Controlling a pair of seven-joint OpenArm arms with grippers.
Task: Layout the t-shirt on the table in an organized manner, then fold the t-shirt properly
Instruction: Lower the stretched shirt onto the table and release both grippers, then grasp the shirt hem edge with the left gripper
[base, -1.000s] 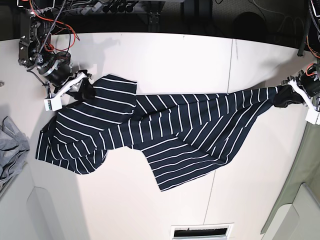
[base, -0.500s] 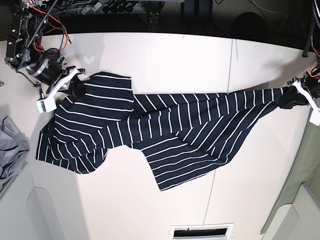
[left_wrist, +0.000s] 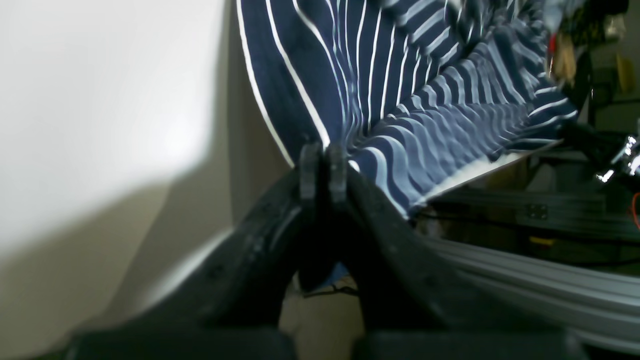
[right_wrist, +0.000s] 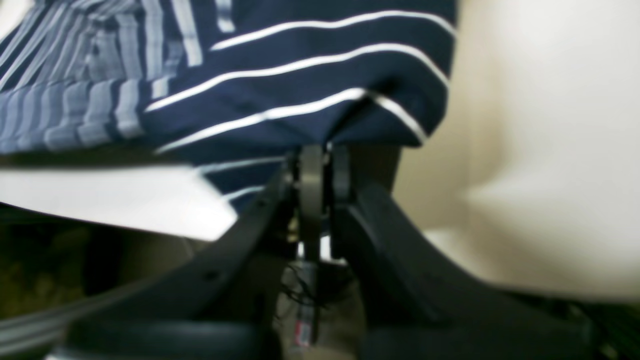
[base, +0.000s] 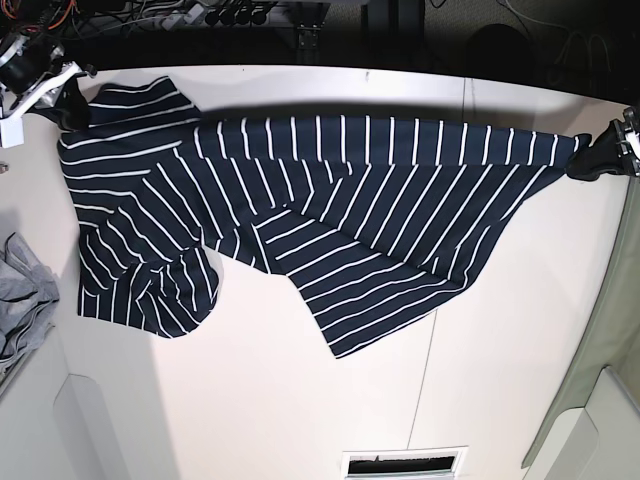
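Grey cloth (base: 22, 300) sits at the table (base: 300, 400) edge, below the right claw (base: 62, 92), apart from the shirt (base: 330, 200); nothing blocks it. Right claw (right_wrist: 318, 165) is clamped tight on a shirt edge, fabric spreading away from its tips. Left claw (left_wrist: 323, 165) is likewise pinched on the opposite end (base: 590, 158). Shirt hangs stretched between both claws, its lower part draped on the table.

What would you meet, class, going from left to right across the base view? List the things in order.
Grey cloth → right gripper → t-shirt → left gripper → bare table lies under them all, so it has no place in the order.
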